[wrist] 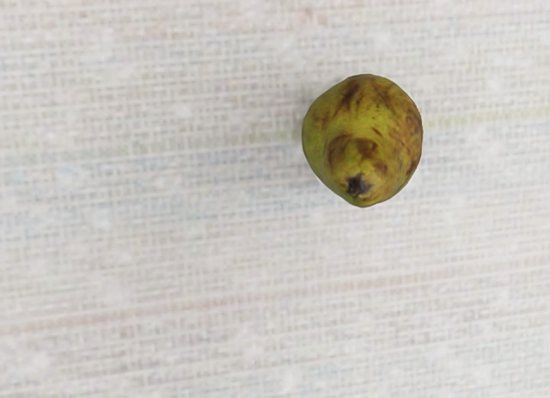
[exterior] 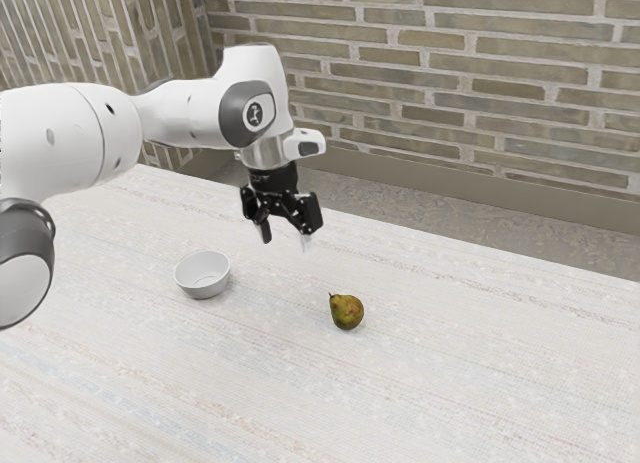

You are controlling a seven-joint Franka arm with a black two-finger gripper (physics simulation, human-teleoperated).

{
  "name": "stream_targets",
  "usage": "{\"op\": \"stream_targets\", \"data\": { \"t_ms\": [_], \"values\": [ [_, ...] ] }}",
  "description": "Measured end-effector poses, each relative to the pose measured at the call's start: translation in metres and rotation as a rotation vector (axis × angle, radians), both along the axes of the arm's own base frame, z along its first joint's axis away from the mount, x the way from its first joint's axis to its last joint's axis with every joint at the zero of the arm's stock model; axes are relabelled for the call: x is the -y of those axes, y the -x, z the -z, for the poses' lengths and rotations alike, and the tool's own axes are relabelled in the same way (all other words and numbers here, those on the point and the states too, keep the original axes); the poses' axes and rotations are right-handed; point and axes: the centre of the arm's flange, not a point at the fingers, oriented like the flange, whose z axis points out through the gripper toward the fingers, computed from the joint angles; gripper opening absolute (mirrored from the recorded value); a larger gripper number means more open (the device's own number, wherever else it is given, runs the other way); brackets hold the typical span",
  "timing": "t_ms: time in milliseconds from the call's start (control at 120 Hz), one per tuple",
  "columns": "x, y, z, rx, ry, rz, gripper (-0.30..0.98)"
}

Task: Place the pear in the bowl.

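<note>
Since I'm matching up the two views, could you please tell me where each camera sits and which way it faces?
Exterior view: beside the arm, looking obliquely down over the pale table toward a brick wall; the arm enters from the exterior view's left, its black two-finger gripper open above the table, with the white bowl and pear below.
Wrist view: on the arm's hand, looking down at the pear and tabletop.
Shared: the pear and some tabletop.
</note>
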Motion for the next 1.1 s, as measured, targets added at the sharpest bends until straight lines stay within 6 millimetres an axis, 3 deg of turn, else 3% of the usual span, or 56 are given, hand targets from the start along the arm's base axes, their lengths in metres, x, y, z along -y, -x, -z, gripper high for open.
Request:
{"op": "stream_targets", "data": {
  "t_ms": [242,483,600,958,1100],
  "values": [
    [0.034,0.007,0.054,-0.044,0.079,0.016,0.67],
    [0.049,0.003,0.099,-0.045,0.08,0.07,0.66],
    [0.043,-0.007,0.122,-0.023,0.06,0.084,0.66],
    [0.057,-0.028,0.149,0.115,0.079,0.14,0.65],
    [0.053,-0.031,0.163,0.13,0.077,0.142,0.62]
  ]
}}
